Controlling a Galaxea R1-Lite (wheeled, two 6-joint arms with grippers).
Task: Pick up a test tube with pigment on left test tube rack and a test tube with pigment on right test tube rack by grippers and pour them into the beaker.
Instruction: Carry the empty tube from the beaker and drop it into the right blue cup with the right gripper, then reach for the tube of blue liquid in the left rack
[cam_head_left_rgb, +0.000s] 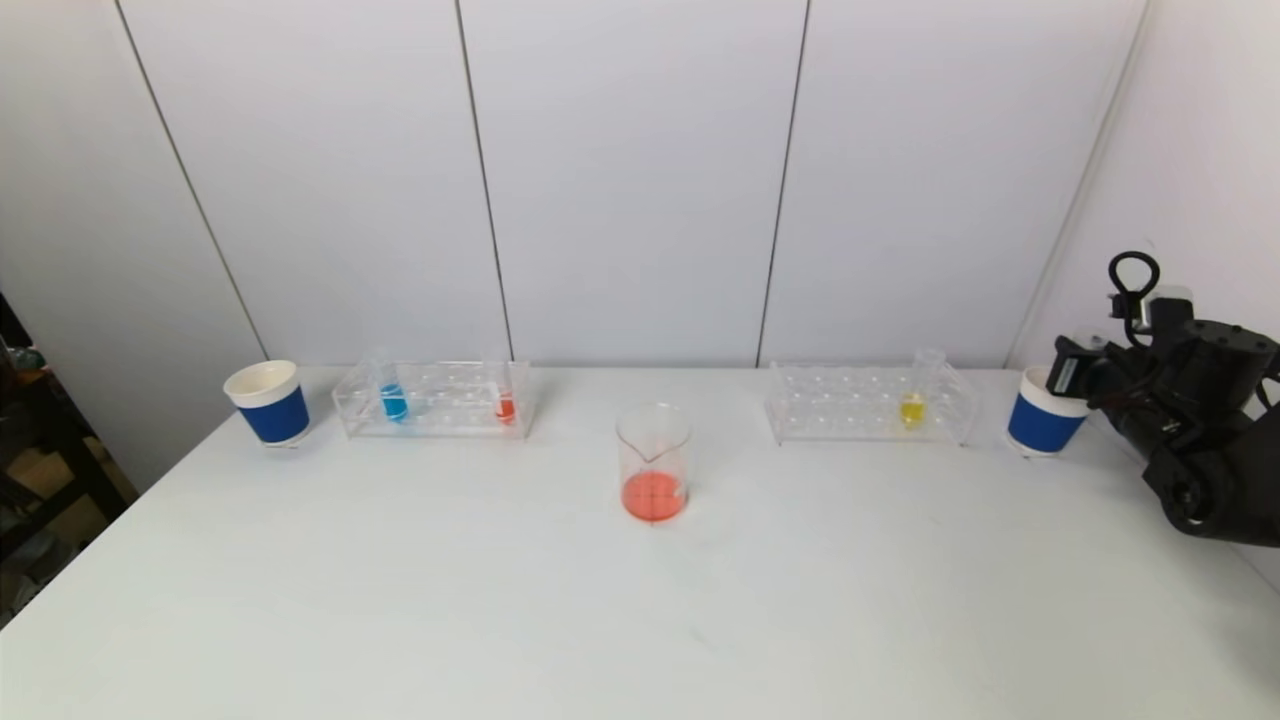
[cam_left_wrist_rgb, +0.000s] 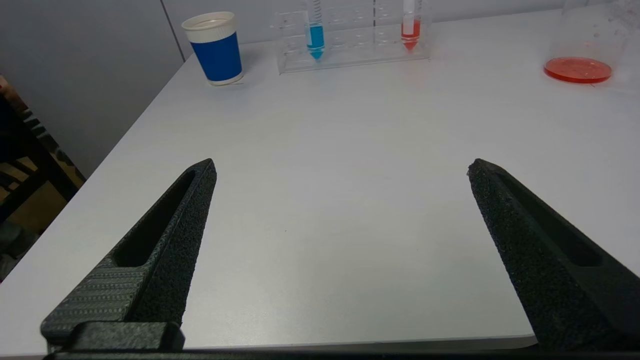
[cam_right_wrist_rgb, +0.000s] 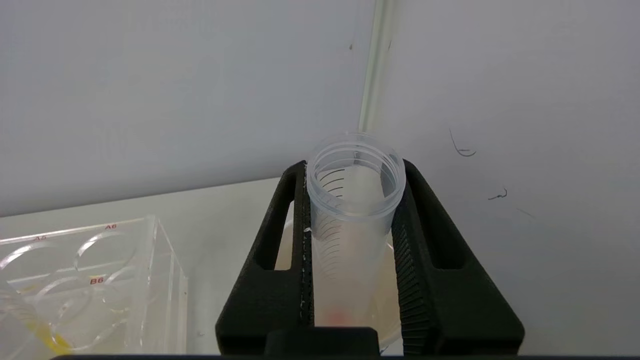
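On the white table (cam_head_left_rgb: 420, 600), the right end effector (cam_right_wrist_rgb: 352, 200) grips a seemingly emptied tube (cam_right_wrist_rgb: 350, 225).

Head camera high, forward-down; both wrists low, close

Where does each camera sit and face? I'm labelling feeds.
Head: high, looking down the table at beaker and both racks; right arm shows.
Left wrist: low over the near edge, facing left rack; open left gripper shows.
Right wrist: by the right rack, facing the wall; right gripper holds a tube.
Head and left wrist share the beaker.
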